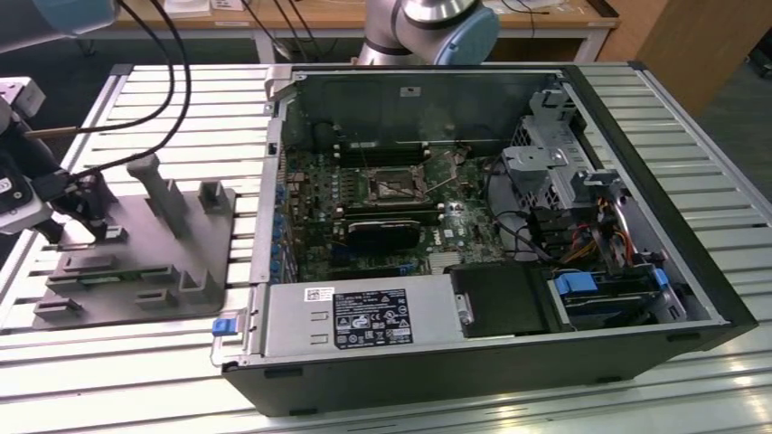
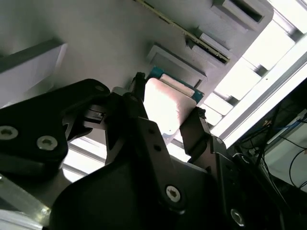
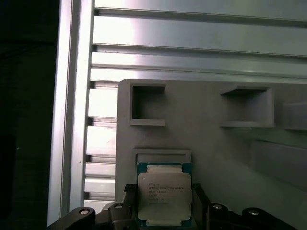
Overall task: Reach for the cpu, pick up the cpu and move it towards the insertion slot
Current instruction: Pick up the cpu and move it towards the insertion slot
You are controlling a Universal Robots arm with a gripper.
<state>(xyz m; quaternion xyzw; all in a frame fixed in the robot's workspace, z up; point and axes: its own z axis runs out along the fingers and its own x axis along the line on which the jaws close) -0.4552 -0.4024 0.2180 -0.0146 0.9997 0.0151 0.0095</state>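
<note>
We see the grey fixture (image 1: 133, 271) lying on the slatted table (image 1: 181, 99) at the exterior view's left, its outer edge close to the table's rim. Bare slats run between it and the open computer case (image 1: 627, 163). The case's near wall stands between the fixture and the board inside. The case is open on top, so the insertion slot (image 1: 396, 187) is uncovered, with a long black card just beside it and cables further off towards the exterior view's right.

The gripper (image 1: 75, 221) hangs low over the fixture, beside its upright posts. In both wrist views its jaws are spread to the chip's width, and the fingers (image 2: 194, 129) press against two opposite edges of the cpu (image 3: 164, 194), so we take it as clamped on the chip.

The cpu lies flat, metal top up, between the fingertips. It sits at its shallow pocket in the fixture, well apart from the slot
</note>
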